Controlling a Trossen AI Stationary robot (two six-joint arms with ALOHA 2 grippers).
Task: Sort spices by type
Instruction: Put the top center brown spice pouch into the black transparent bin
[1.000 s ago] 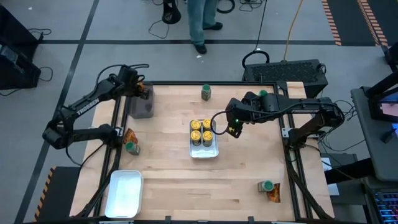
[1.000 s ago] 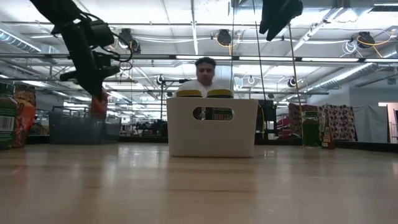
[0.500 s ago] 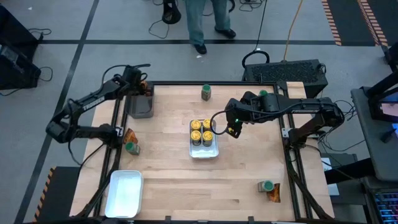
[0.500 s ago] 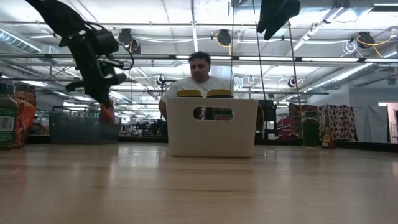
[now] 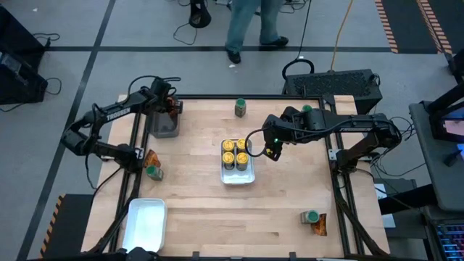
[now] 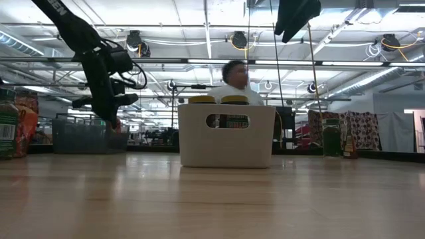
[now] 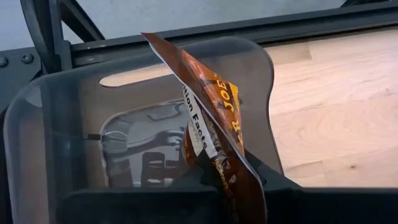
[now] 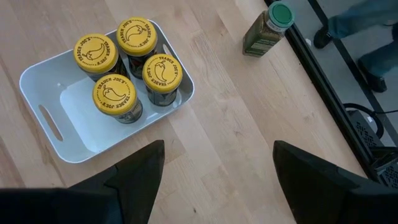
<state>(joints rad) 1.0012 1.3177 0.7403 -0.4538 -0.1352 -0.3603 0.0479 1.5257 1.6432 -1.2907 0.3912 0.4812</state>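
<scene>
My left gripper (image 5: 172, 106) is above the dark bin (image 5: 163, 123) at the table's far left and is shut on an orange-brown packet (image 7: 211, 118). My right gripper (image 8: 217, 163) hangs open over the table, just right of a white tray (image 5: 237, 176). That tray holds four yellow-lidded jars (image 8: 127, 65), which stand on their bases. Green-lidded jars stand at the far edge (image 5: 240, 107), the left edge (image 5: 153, 172) and the near right (image 5: 310, 217). Two more packets lie by the left jar (image 5: 151, 157) and the near-right jar (image 5: 320, 228). My left gripper pinches the packet by one end (image 7: 219, 163) between its two fingers, coming from above. The rest of the packet sticks out past the fingertips toward the bin's opening (image 7: 143, 143). It is lifted clear, its faces creased and slightly bent.
An empty white tray (image 5: 145, 225) lies at the near left corner. In the low view the tray with jars (image 6: 226, 136) stands mid-table, with a jar (image 6: 331, 138) to its right. A person (image 5: 254, 22) walks beyond the far edge. Bare wood spreads across the near middle.
My left gripper has carried the packet lower, over the dark bin, and a little toward the table's right; its arm has swung with it. My right arm has kept still. The person beyond the far edge has walked to the right.
</scene>
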